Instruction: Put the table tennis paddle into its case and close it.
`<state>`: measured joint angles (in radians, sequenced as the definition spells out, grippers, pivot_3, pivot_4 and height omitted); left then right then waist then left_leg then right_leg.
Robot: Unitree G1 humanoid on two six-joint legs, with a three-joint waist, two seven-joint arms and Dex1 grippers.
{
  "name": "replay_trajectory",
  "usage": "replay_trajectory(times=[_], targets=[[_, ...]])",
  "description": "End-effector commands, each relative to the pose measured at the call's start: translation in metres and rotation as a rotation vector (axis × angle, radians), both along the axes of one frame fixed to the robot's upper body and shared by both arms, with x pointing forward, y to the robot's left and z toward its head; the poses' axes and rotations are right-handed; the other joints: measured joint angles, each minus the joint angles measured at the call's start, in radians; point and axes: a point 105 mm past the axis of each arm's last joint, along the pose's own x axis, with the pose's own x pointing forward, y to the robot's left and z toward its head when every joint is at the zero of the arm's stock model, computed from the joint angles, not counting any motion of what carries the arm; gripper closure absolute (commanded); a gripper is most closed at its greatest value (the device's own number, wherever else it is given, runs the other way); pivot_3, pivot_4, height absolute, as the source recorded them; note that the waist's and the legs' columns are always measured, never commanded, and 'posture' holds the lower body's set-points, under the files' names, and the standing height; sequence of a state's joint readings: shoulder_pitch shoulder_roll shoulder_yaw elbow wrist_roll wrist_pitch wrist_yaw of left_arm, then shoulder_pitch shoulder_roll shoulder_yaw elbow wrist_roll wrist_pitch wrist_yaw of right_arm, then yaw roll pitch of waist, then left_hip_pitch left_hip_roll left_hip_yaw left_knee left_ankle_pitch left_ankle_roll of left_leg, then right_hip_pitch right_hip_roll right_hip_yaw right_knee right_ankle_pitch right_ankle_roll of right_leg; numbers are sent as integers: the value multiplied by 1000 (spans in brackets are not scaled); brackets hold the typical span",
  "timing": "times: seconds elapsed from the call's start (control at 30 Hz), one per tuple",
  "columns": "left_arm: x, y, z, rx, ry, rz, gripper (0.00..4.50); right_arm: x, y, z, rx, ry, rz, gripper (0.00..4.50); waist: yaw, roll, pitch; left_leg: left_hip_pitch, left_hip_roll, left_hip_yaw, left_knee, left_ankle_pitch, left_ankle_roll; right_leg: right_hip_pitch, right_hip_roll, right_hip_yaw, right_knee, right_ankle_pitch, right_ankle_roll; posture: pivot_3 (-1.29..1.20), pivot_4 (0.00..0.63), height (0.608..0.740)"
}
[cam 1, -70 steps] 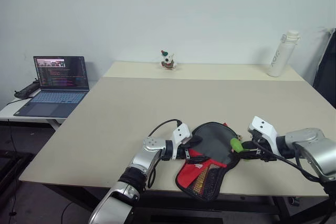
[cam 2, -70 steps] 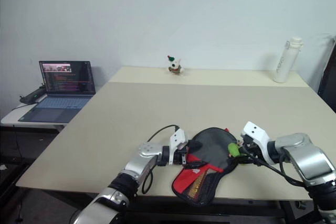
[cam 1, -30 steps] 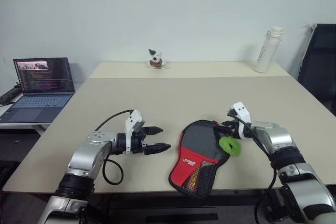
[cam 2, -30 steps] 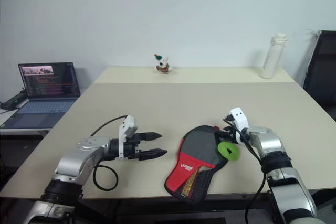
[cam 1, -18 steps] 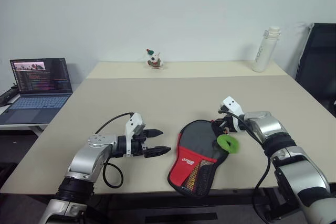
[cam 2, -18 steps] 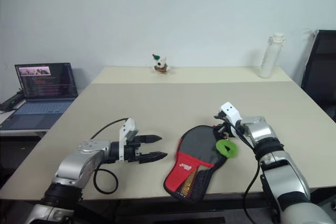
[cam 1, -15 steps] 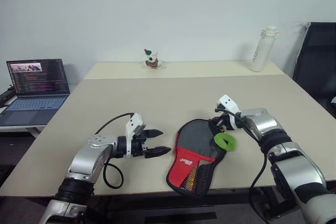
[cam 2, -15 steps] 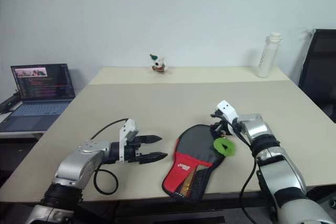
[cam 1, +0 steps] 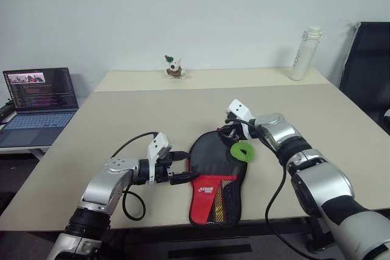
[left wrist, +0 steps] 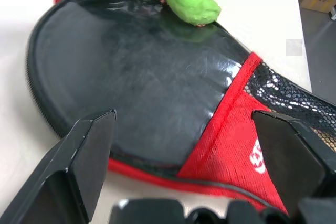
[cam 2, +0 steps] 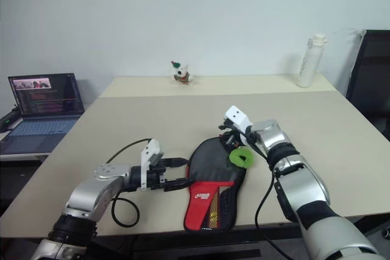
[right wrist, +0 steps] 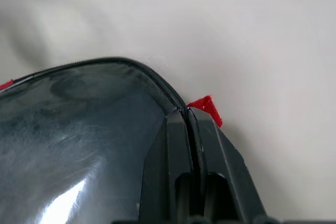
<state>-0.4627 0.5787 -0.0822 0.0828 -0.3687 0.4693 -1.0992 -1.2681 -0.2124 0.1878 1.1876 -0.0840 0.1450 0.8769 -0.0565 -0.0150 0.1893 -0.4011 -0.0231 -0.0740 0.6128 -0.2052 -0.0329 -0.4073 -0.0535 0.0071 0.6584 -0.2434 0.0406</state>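
Since a second ago the right gripper (cam 1: 226,133) has travelled leftward along the far rim of the case (cam 1: 214,168), from the case's right edge to its top, and the case itself now lies straighter, its red end pointing toward the near table edge. The left gripper (cam 1: 180,167), which stood only just apart from the case on its left, now sits right at the case's left rim.

On the right claw the two black fingers (right wrist: 184,145) are pressed together with no gap, pinched at the zipper edge where a small red tab (right wrist: 206,106) pokes out beside them. What exactly lies between the tips cannot be made out. A green charm (cam 1: 241,151) hangs just below that wrist, resting over the black upper face of the case at about 2 o'clock from the case's middle.

On the left claw the fingers (left wrist: 79,156) are spread wide, one on either side of the case's waist in the left wrist view, holding nothing; whether they touch the fabric cannot be told.

On the beige table (cam 1: 140,114) the case lies near the front edge, black rounded part toward 12 o'clock, red mesh part with white logo toward 6 o'clock. No part of a paddle can be seen.
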Motion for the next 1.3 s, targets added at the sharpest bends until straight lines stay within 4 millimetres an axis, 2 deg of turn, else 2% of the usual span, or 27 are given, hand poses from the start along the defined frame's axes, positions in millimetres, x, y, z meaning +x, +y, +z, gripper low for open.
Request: replay_trajectory(times=[0.03,0.17,0.33,0.37,0.4,0.47,0.6,0.73,0.8,0.83,0.97,1.13,1.3], targets=[[0,-8,10,0,-59,-26,0,4,8,16,1,-68,4,4465,0,0,0,0,0,0,0,0,0,0,0,0,0,0,0,0,150,740],[2,-14,7,-1,-62,-37,0,1,21,20,41,-65,29,4465,0,0,0,2,0,2,0,0,0,0,0,2,2,0,0,0,150,740],[5,-22,5,0,-76,-53,0,-1,32,34,102,-87,53,4465,0,0,0,2,0,2,1,0,0,0,1,2,3,0,0,0,150,740],[7,-25,6,-2,-82,-57,0,0,30,38,112,-93,50,4190,0,0,0,2,0,2,1,0,0,0,1,2,3,0,0,0,150,740],[9,-28,7,-3,-91,-61,0,0,28,40,120,-95,51,4102,0,0,0,2,0,2,1,0,0,0,1,3,3,0,0,0,150,740],[13,-33,8,-3,-108,-71,0,-1,18,43,138,-94,50,3619,1,0,0,2,0,2,1,0,0,0,0,3,3,0,0,0,150,740],[24,-38,11,8,-132,-89,0,-8,-11,45,160,-90,26,2270,10,-1,0,1,0,2,1,0,0,0,0,2,2,0,0,0,150,740],[40,-36,9,37,-155,-76,0,-35,-37,35,141,-62,24,929,18,-1,0,1,-1,2,1,0,0,0,0,2,2,0,0,0,150,740],[48,-37,7,53,-171,-69,0,-56,-44,26,125,-17,51,237,23,-1,0,0,-1,2,1,0,0,0,0,1,2,0,0,0,150,740],[50,-37,6,57,-176,-70,0,-63,-44,24,121,-4,56,34,19,-1,0,0,-1,2,1,0,0,0,0,1,2,0,0,0,150,740],[62,-46,-10,110,-187,-67,0,-95,-55,9,115,62,51,34,16,-1,0,1,-1,2,3,0,0,0,0,2,3,-3,5,0,150,740],[66,-56,-25,140,-166,-90,0,-102,-55,0,128,78,-21,34,17,-2,0,0,0,2,7,0,0,1,1,2,3,-3,6,0,150,740],[68,-52,-39,183,-144,-74,0,-102,-45,-11,126,68,-59,34,19,-2,0,0,-1,2,13,0,0,3,1,2,3,-2,8,0,150,740]])
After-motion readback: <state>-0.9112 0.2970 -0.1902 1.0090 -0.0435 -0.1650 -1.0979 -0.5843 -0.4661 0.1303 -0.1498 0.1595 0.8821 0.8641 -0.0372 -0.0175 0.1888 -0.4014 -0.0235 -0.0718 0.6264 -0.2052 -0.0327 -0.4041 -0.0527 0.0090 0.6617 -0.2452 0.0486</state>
